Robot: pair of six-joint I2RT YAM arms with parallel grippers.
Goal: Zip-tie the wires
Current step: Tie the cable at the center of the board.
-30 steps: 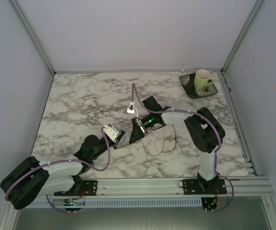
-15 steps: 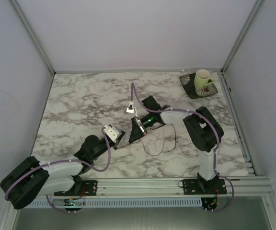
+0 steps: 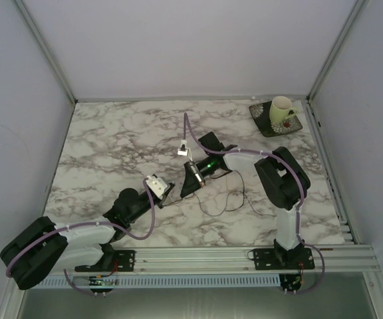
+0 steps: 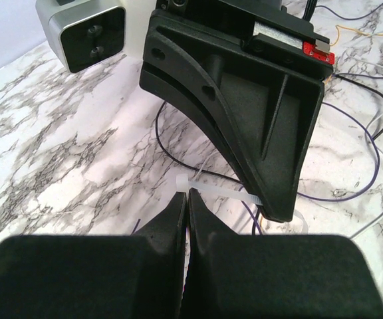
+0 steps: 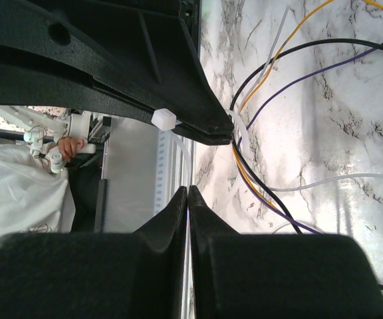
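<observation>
Midway across the grey-veined marble surface (image 3: 112, 139), left fingers (image 4: 171, 219) clenched the translucent white plastic zip tie (image 4: 182, 181) by its head, right fingers (image 5: 205, 219) pinched its tail, likely to cinch it round the thin coloured wires (image 5: 248, 181) looping beneath.

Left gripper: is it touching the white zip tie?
Touching. The left wrist view shows the shut left gripper pinching the zip tie right at its head. The right wrist view agrees.
</observation>
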